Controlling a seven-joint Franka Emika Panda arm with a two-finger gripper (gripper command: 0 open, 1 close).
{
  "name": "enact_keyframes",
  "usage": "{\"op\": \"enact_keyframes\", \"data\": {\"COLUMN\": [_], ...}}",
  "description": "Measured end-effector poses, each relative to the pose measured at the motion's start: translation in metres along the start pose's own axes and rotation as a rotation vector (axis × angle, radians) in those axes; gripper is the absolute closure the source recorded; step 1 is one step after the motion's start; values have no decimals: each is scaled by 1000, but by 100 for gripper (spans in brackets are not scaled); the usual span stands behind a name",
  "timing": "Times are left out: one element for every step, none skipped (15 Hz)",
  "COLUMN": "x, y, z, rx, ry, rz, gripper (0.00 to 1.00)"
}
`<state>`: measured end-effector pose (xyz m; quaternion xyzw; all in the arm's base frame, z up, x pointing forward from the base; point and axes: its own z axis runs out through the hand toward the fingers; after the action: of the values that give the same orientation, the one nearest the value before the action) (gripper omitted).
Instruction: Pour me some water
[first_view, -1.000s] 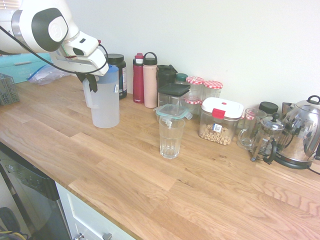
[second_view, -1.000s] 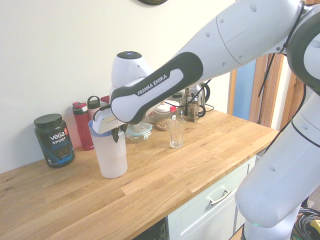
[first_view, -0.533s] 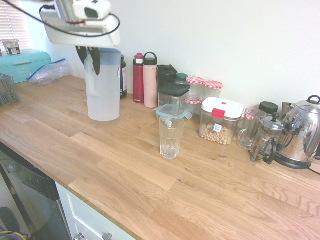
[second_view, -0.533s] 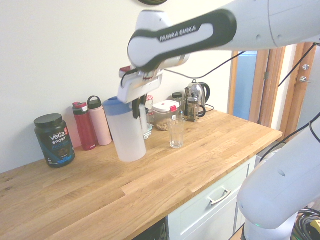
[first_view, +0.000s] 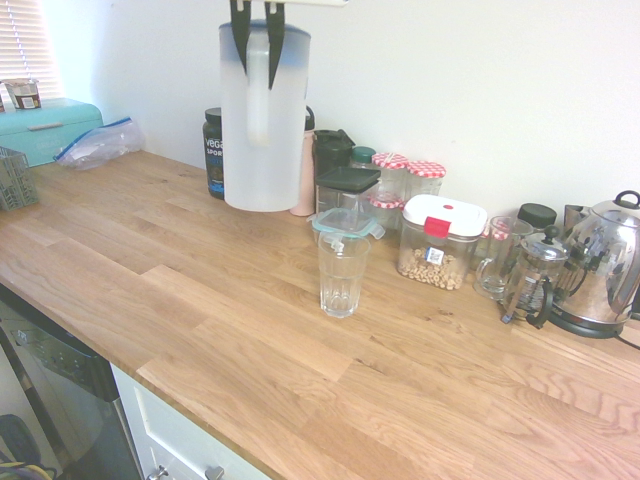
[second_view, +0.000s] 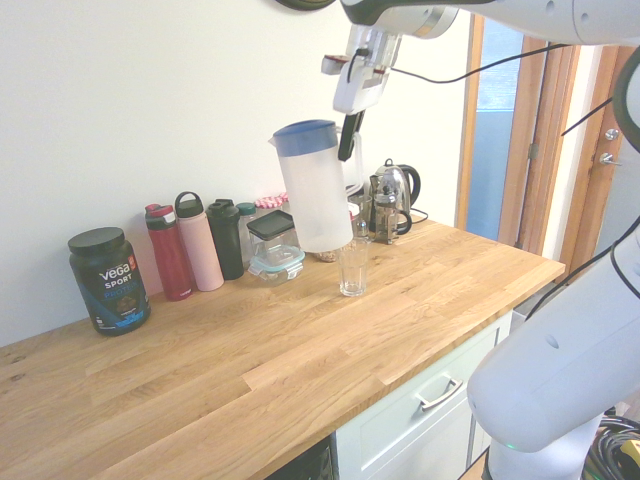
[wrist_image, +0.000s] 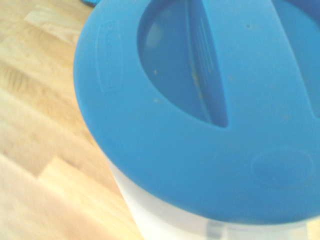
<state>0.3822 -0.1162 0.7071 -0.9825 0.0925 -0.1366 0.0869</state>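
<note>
Clamped on the jug's side handle, your gripper (first_view: 257, 35) held the frosted-white jug (first_view: 263, 125) up in the air, clear of the wooden counter (first_view: 200, 300). You could see the dark fingers (second_view: 346, 138) pinching the handle just under the blue lid (second_view: 304, 137), with the jug hanging a little tilted in the second exterior view. Your wrist camera showed almost nothing but that lid (wrist_image: 200, 105) from above, slightly blurred, with counter boards beside it. The water itself could not be made out through the frosted wall. An empty-looking drinking glass (first_view: 342, 274) stood on the counter; from the second exterior view the jug's base hung just above and beside it (second_view: 351, 267). Along the wall you had a black tub (second_view: 108, 279), a red bottle (second_view: 168, 252), a pink bottle (second_view: 200, 243), a white-lidded container (first_view: 437, 241), a French press (first_view: 532, 278) and a steel kettle (first_view: 602, 265).
</note>
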Motion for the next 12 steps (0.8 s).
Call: {"op": "enact_keyframes", "data": {"x": [3, 6, 10, 14, 19, 25, 32, 38, 42, 46, 47, 48], "y": [22, 43, 62, 78, 92, 103, 111, 116, 121, 127, 132, 138], "z": [-8, -12, -9, -2, 7, 14, 19, 21, 21, 21, 20, 17], "rx": [5, 2, -6, -19, -39, -60, -75, -86, -95, -106, -122, -141], "ry": [-2, -4, -12, -30, -51, -65, -72, -75, -77, -78, -82, -87], "rz": [-41, -78, -115, -160, -202, -228, -243, -251, -252, -256, -263, -271], "gripper": [100, 100, 100, 100, 100, 100, 100, 100, 100, 100, 100, 100]}}
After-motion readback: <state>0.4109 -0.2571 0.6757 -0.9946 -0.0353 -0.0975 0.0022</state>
